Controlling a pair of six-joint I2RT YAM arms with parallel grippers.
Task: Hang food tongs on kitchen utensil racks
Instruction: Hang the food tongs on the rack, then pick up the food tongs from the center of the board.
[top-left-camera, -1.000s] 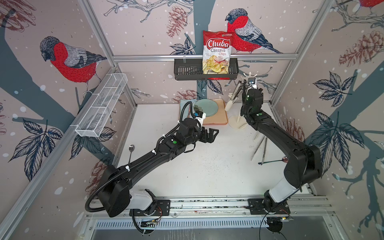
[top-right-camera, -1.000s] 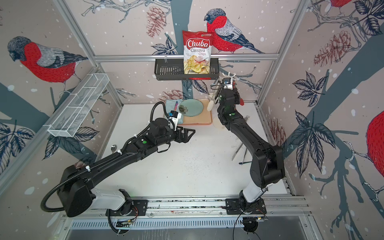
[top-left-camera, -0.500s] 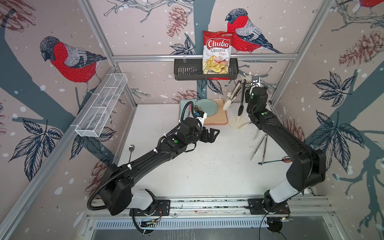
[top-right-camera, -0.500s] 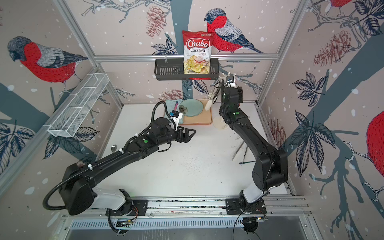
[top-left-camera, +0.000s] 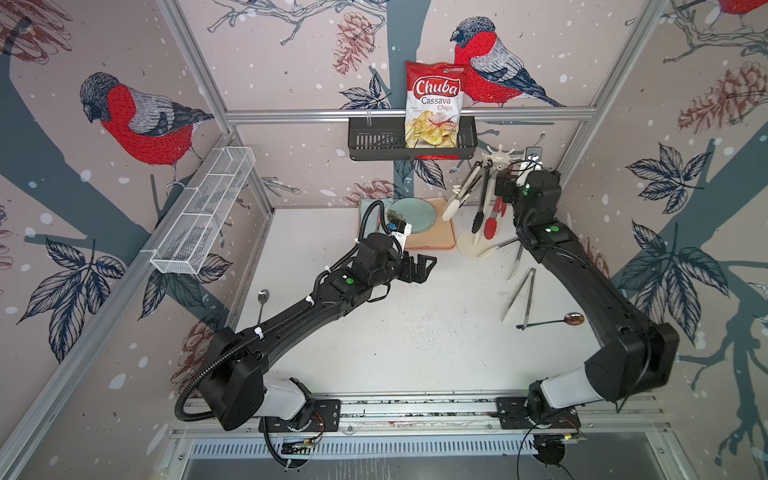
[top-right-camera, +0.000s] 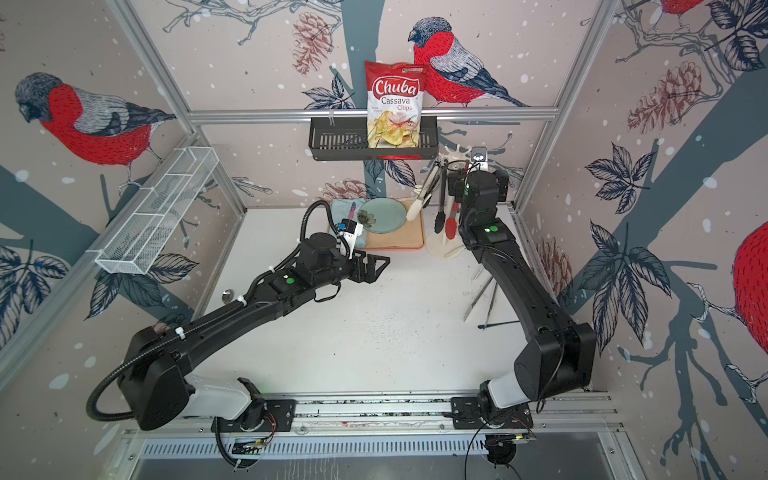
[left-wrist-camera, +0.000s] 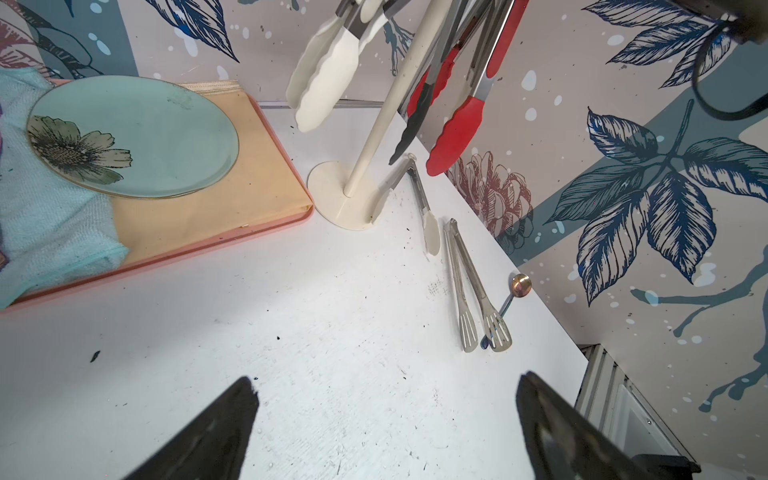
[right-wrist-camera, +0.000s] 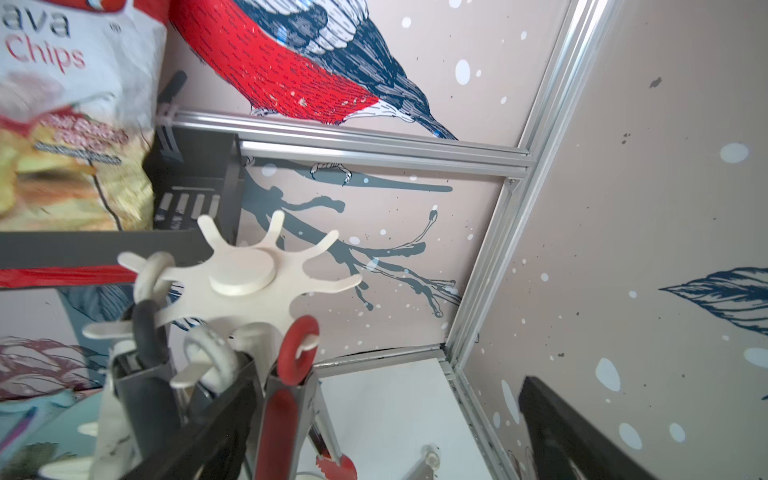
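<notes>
The cream-white utensil rack (top-left-camera: 500, 154) stands at the back right, with its star crown (right-wrist-camera: 245, 270) close to my right wrist. White-tipped tongs (top-left-camera: 457, 199), black-tipped tongs (top-left-camera: 480, 208) and red-tipped tongs (top-left-camera: 492, 220) hang from it. The red loop (right-wrist-camera: 297, 349) sits on a hook. My right gripper (right-wrist-camera: 386, 386) is open, with the red tongs hanging free just inside one finger. On the table lie bare steel tongs (left-wrist-camera: 473, 286) and white-tipped tongs (left-wrist-camera: 424, 203). My left gripper (left-wrist-camera: 386, 386) is open over the table's middle, holding nothing.
A black basket (top-left-camera: 374, 143) with a chips bag (top-left-camera: 434, 104) hangs on the back rail, close above the rack. A white mesh basket (top-left-camera: 203, 216) hangs on the left wall. A pink tray (left-wrist-camera: 208, 245) holds a teal plate (left-wrist-camera: 158, 133). Spoons (top-left-camera: 262, 297) (top-left-camera: 552, 322) lie near the table's sides.
My right gripper has opened and let go of the red tongs, which now hang from the rack. The right wrist has shifted slightly right. The left arm has not moved.
</notes>
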